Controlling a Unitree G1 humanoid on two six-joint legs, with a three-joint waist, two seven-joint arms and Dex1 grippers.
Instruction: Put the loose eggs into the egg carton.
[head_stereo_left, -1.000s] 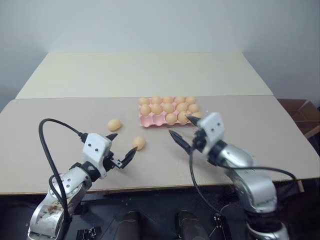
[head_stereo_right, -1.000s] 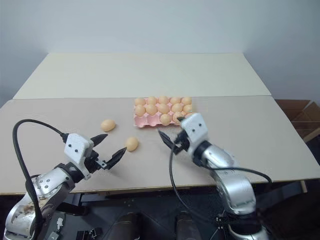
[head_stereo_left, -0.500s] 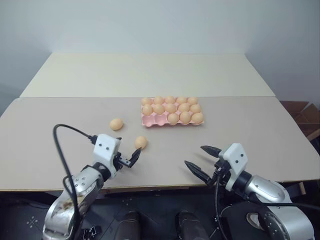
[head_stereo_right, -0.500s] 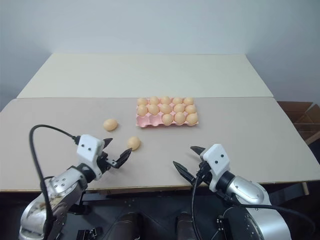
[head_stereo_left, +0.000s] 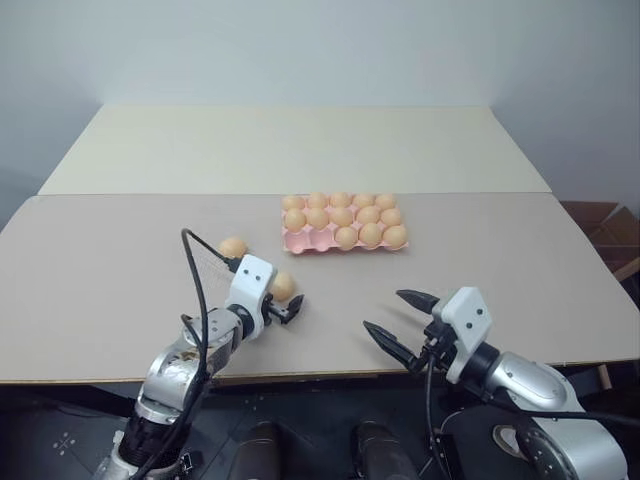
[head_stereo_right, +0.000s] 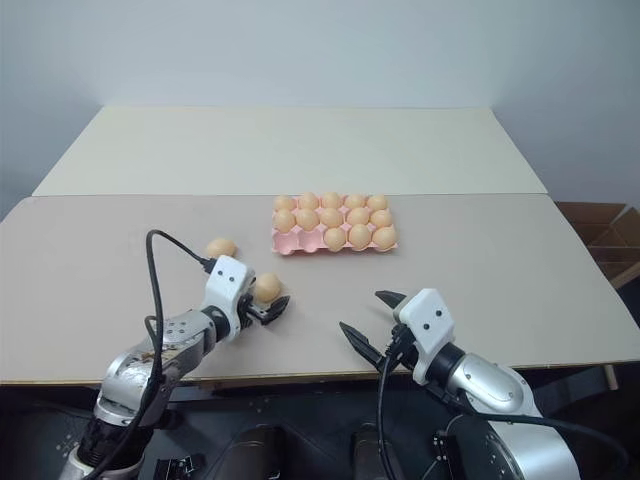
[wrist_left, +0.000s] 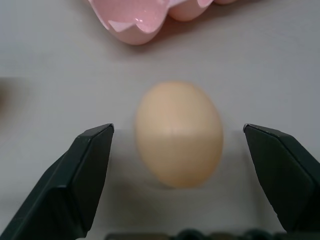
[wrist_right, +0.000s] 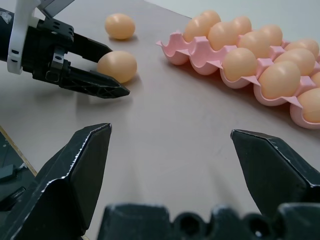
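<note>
One loose egg (wrist_left: 179, 134), orange-tan, lies on the table between the black fingers of my left gripper (head_stereo_left: 285, 298). The gripper is open, with a gap showing on each side of the egg. A second loose egg (head_stereo_left: 233, 247) rests further back and to the left. The pink egg carton (head_stereo_left: 300, 243) sits mid-table with many eggs in its cups; its near left cups are empty. My right gripper (head_stereo_left: 384, 311) hovers open and empty near the front edge, right of the left gripper.
The beige table (head_stereo_left: 520, 250) joins a paler table (head_stereo_left: 300, 150) behind it. A black cable (head_stereo_left: 195, 270) loops above my left wrist. A cardboard box (head_stereo_left: 600, 225) stands off the table's right end.
My left gripper has moved forward and right, and its fingers now straddle the near egg. My right gripper has drawn back from the carton to the front edge.
</note>
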